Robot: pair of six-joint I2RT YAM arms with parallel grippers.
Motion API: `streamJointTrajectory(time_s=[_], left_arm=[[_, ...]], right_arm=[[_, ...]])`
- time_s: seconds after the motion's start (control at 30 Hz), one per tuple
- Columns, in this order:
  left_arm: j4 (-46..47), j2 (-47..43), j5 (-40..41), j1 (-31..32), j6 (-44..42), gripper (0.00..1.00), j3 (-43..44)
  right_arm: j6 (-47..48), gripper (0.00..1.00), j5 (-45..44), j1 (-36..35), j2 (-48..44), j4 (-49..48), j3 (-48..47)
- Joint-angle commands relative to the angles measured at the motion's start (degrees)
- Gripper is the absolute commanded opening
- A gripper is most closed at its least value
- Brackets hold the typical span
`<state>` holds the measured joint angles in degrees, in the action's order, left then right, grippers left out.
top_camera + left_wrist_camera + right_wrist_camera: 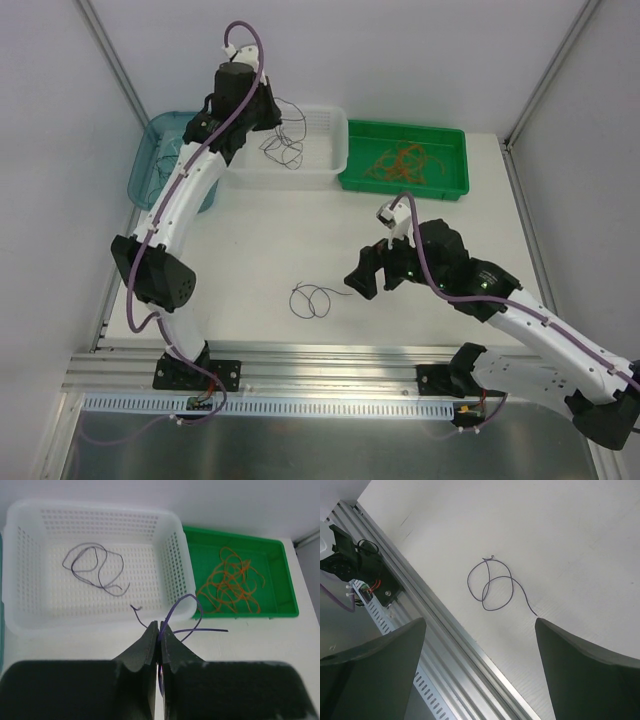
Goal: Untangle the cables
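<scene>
Cable (207, 630), hair-thin, purple — pinched in left gripper (159, 626) | right gripper (480, 622) spread wide near looped cable (488, 582)

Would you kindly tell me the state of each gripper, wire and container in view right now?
Left gripper: shut on the held wire.
Right gripper: open, empty.
Table wire: lying loose in loops, ungripped.
Basket: holds one loose basket wire.
Orange wires: tangled in the green tray.
Teal bin: partly hidden by the left arm; contents unclear.
</scene>
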<state>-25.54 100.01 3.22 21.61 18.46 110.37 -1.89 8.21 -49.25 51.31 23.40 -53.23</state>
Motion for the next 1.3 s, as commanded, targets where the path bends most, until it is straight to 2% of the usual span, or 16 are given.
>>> streamJointTrajectory(time_s=[0.0, 0.13, 0.2, 0.23, 0.27, 0.37, 0.4, 0.5, 0.57, 0.7, 0.8, 0.87, 1.0, 1.1, 1.23, 1.27], left_arm=[[1.5, 5.9, -1.2, -2.5, -1.9, 0.02, 7.5], [1.5, 14.2, -1.9, -5.2, -1.6, 0.02, 15.2], [1.7, 18.3, -1.6, -6.1, -0.7, 0.15, 16.7], [1.6, 19.3, -1.8, -7.0, -0.1, 0.23, 17.3], [1.7, 20.5, -2.7, -7.4, 0.8, 0.39, 17.3], [1.7, 19.8, -3.1, -7.7, 0.7, 0.62, 15.5], [1.7, 19.2, -4.6, -7.8, 0.1, 0.8, 13.6], [1.7, 15.4, -5.3, -7.7, -1.1, 0.98, 7.9], [1.7, 10.5, -5.9, -7.5, -1.4, 0.99, 3.6], [1.6, 0.3, -7.7, -6.1, -2.4, 0.99, -12.0], [1.4, -8.9, -8.2, -2.3, -3.2, 0.99, -23.7], [1.1, -16.2, -8.0, 0.2, -0.8, 0.97, -30.0], [0.9, -25.9, -4.9, 11.7, 7.1, 0.96, -47.0], [0.7, -30.7, 0.1, 17.8, 14.0, 0.95, -55.5], [-0.2, -32.7, 7.0, 28.3, 23.6, 0.92, -60.4], [-0.6, -32.1, 11.1, 30.2, 24.5, 0.91, -60.4]], right_arm=[[0.0, 0.95, 0.1, -0.2, 0.3, -1.2, 0.6], [0.0, 0.95, -0.4, -0.2, 1.0, 0.8, 0.3], [0.1, 0.95, -0.8, -0.2, 1.0, 1.4, 0.4], [0.1, 0.95, -1.2, -0.2, 0.9, 1.9, 0.6], [0.2, 0.95, -1.4, -0.2, 1.0, 2.3, 0.8], [0.0, 0.95, -1.8, -0.2, 0.6, 2.6, 0.9], [-0.2, 0.95, -1.8, -0.2, 0.5, 2.6, 1.1], [-0.7, 0.95, -1.8, -0.2, 0.2, 2.6, 1.2], [-1.4, 0.95, -2.1, -0.2, -0.1, 2.7, 1.4], [-3.1, 0.95, -3.7, -0.3, -0.8, 3.5, 2.1], [-4.2, 0.94, -4.9, -0.2, -1.6, 4.3, 3.2], [-5.1, 0.94, -6.4, -0.2, -2.2, 4.7, 3.8], [-6.3, 0.95, -10.3, -0.2, -3.0, 6.9, 4.8], [-6.7, 0.95, -13.2, -0.2, -3.0, 9.0, 4.5], [-6.9, 0.95, -14.9, -0.3, -3.8, 10.3, 4.2], [-6.9, 0.94, -14.7, -0.2, -4.0, 10.3, 4.4]])
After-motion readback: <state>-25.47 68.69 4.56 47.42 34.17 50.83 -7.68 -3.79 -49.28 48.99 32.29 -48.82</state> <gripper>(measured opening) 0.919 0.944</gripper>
